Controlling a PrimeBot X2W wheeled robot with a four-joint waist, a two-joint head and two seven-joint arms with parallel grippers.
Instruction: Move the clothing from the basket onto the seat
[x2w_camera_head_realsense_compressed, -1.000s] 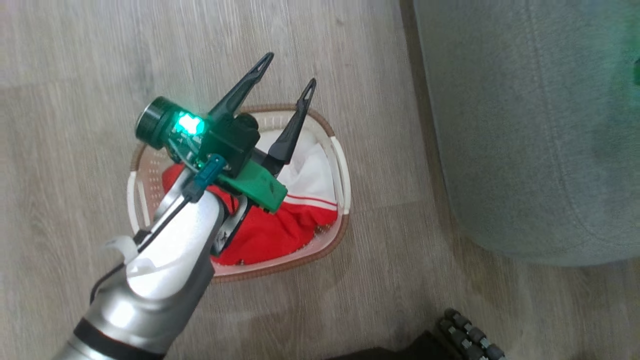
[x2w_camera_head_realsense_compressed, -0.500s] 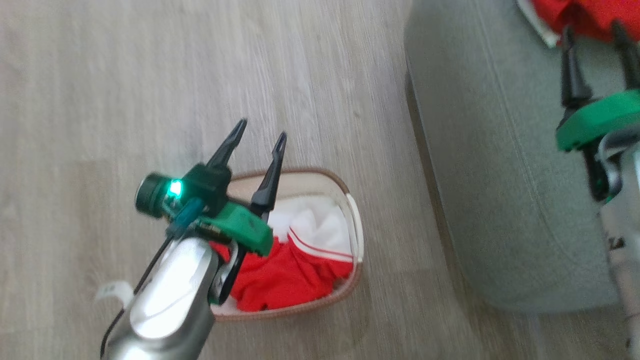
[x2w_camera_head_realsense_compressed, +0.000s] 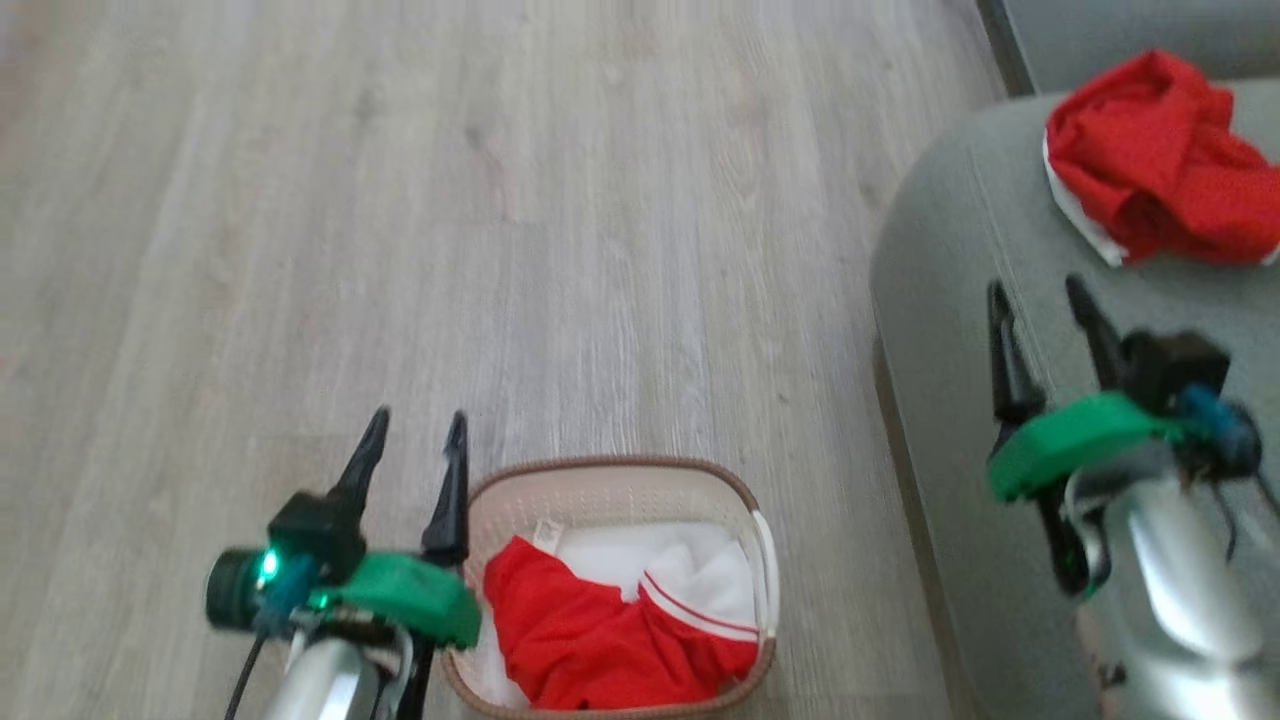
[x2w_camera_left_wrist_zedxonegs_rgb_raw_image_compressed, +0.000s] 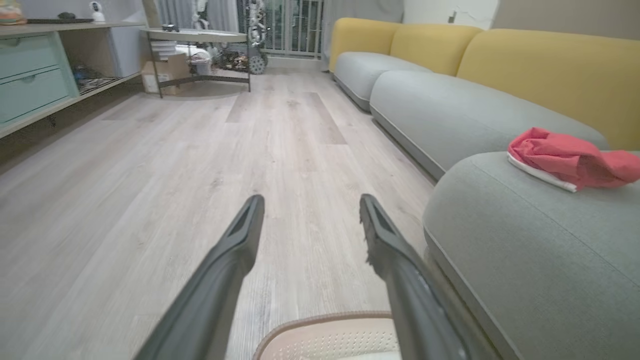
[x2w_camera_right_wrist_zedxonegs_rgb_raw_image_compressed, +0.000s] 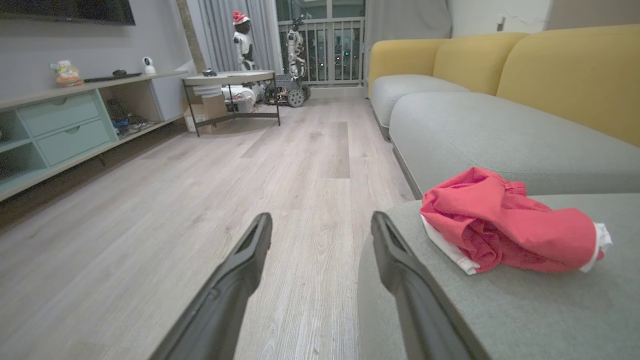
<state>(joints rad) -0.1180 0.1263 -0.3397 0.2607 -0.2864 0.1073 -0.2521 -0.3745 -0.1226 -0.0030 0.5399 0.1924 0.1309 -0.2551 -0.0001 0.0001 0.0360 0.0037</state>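
Basket (x2w_camera_head_realsense_compressed: 610, 466): sitting on the wooden floor (x2w_camera_head_realsense_compressed: 500, 250), with a crumpled red garment (x2w_camera_head_realsense_compressed: 580, 640), trimmed in white stripes, lying inside on white fabric (x2w_camera_head_realsense_compressed: 700, 570).
Seat (x2w_camera_head_realsense_compressed: 950, 260): grey-green sofa cushion standing to the right of the basket; a second red garment (x2w_camera_head_realsense_compressed: 1150, 160) is lying bunched on top.
Left gripper (x2w_camera_head_realsense_compressed: 419, 416): I am holding its two dark fingers spread wide, gripping nothing, just beside the basket's left edge.
Right gripper (x2w_camera_head_realsense_compressed: 1035, 288): I am holding it wide and empty above the seat's near edge, apart from the bunched garment.

Head camera looks steeply down; wrist cameras look level, sharing the seat (x2w_camera_left_wrist_zedxonegs_rgb_raw_image_compressed: 525, 260).
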